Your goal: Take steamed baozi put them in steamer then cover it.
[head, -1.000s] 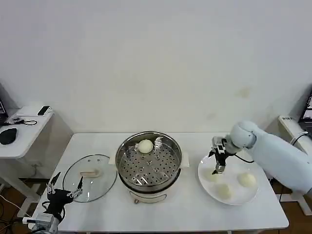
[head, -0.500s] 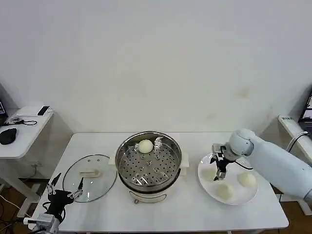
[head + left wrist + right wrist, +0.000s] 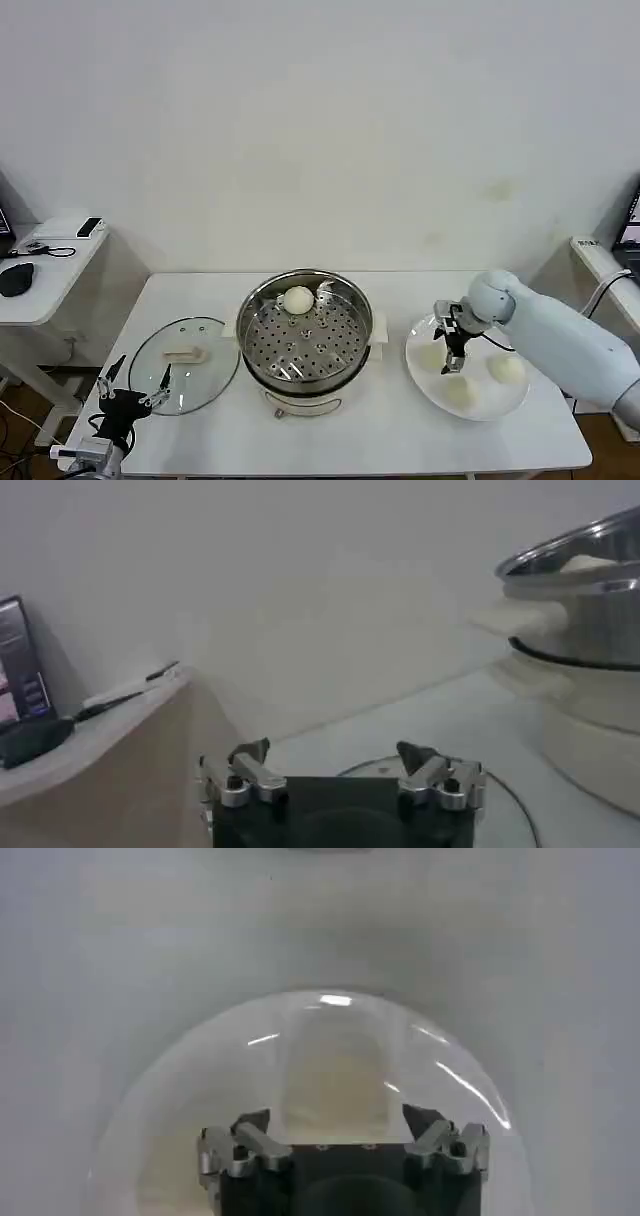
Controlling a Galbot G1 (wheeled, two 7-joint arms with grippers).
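Observation:
The steamer [image 3: 305, 340] stands mid-table with one steamed baozi [image 3: 298, 299] on its perforated tray. Three more baozi [image 3: 507, 369] lie on a white plate [image 3: 492, 402] at the right. My right gripper [image 3: 451, 358] hangs open low over the plate, at the leftmost bun [image 3: 431, 358]. In the right wrist view that bun [image 3: 335, 1078] lies ahead between the spread fingers of the gripper [image 3: 337, 1123]. The cover [image 3: 185, 362] lies flat left of the steamer. My left gripper [image 3: 135, 392] waits open at the table's front left corner; its wrist view shows the gripper [image 3: 333, 754], the cover's rim [image 3: 505, 790] and the steamer [image 3: 585, 590].
A low side table [image 3: 45, 260] with a phone and a mouse stands at the far left. A wall runs behind the white table [image 3: 380, 440]. Bare tabletop lies in front of the steamer and plate.
My right gripper has come down and slightly nearer, from above the plate's far left edge to low over the leftmost bun. The left arm has stayed put.

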